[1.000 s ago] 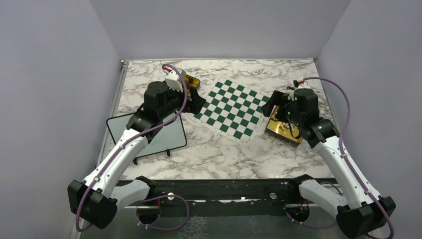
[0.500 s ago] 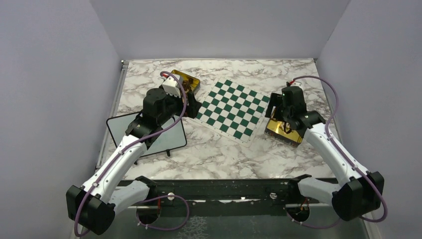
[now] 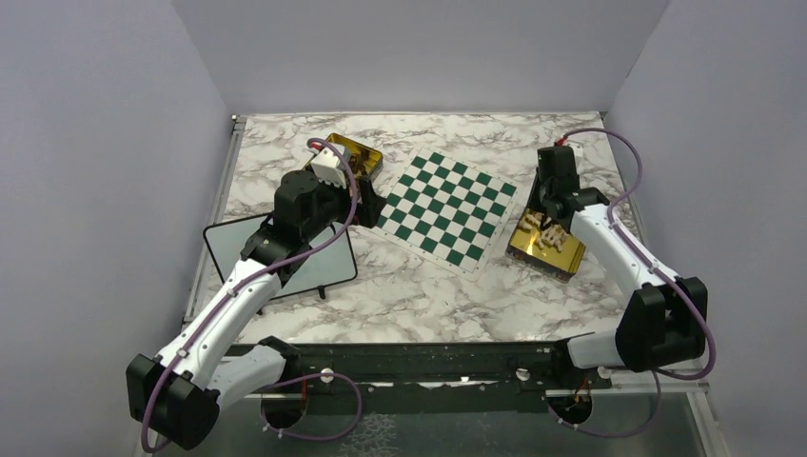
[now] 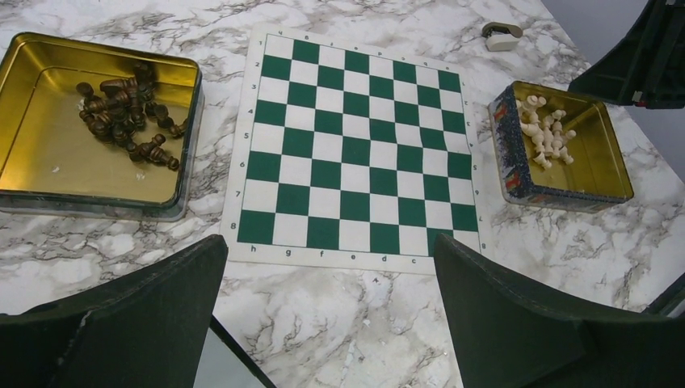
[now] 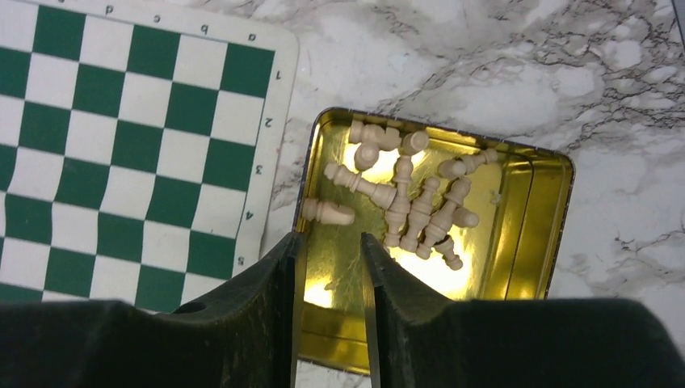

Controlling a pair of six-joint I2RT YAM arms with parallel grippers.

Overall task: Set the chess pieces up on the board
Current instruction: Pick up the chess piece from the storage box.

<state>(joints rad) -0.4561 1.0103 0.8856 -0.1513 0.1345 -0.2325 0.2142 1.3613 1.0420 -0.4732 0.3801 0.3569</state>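
Observation:
The green-and-white board lies bare in the middle of the marble table, with no pieces on it. Pale chess pieces lie in a heap in the gold tin right of the board. Dark chess pieces lie in the gold tin left of the board. My right gripper hovers over the far left part of the pale pieces' tin, jaws a narrow gap apart with nothing between them. My left gripper hangs wide open and empty above the board's near-left edge.
A black-framed whiteboard lies at the left under my left arm. A small grey-and-white object sits on the marble beyond the board. Walls close in the table on three sides.
My right gripper has swung toward the far side of the pale pieces' tin and its jaws have narrowed from wide open. The left arm shifted slightly, its gripper still wide open.

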